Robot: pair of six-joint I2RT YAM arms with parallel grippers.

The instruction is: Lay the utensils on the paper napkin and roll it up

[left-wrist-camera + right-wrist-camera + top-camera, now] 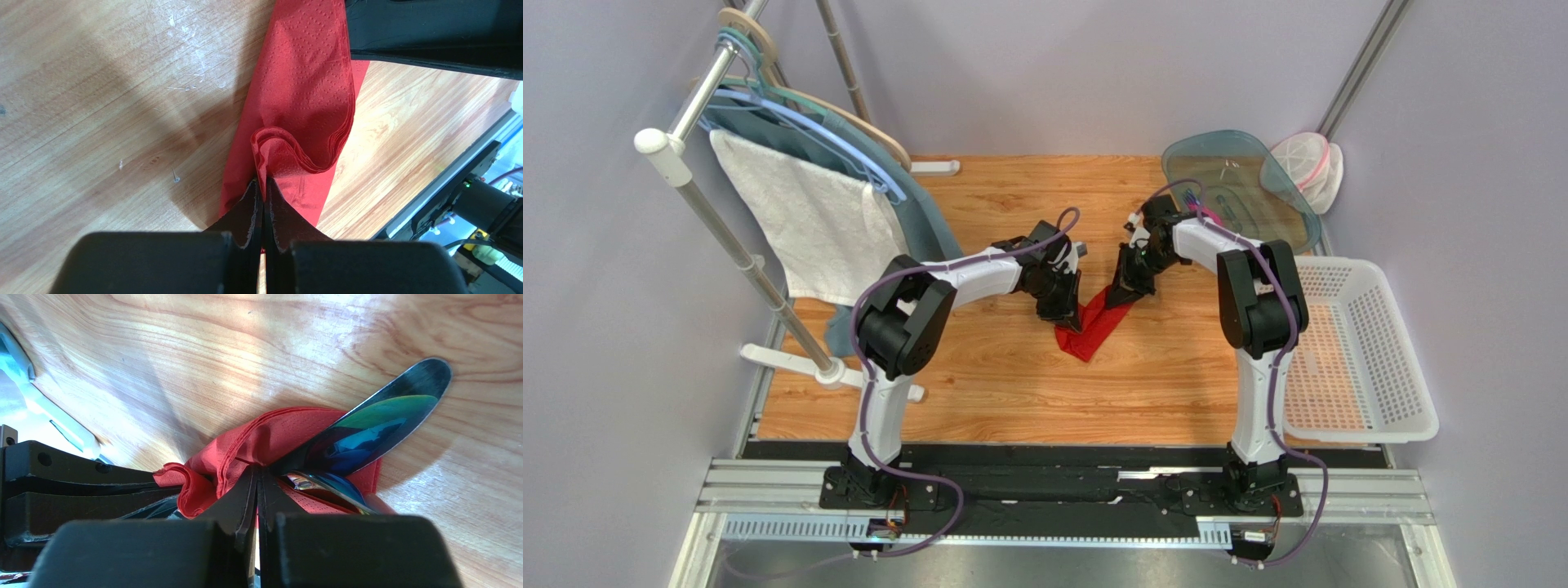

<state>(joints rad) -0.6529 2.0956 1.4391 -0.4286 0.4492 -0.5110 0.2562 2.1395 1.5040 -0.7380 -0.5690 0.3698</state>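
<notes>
The paper napkin [1090, 331] lies bunched into a strip on the table [989, 392], slanting from 7 to 1 o'clock. The left gripper [261, 184] pinches its fold at 10 o'clock; the right gripper [256, 476] clamps the far end, utensils [380, 419] protruding.

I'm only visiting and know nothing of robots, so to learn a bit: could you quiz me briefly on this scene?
1. True or false: the napkin lies flat and unfolded.
2. What pokes out of the napkin in the right wrist view? A) a utensil B) a pencil C) a straw
3. How many grippers pinch the napkin?
Key: 1 false, it is bunched into a strip. 2 A. 3 two: the left gripper and the right gripper, both shut on it.
</notes>
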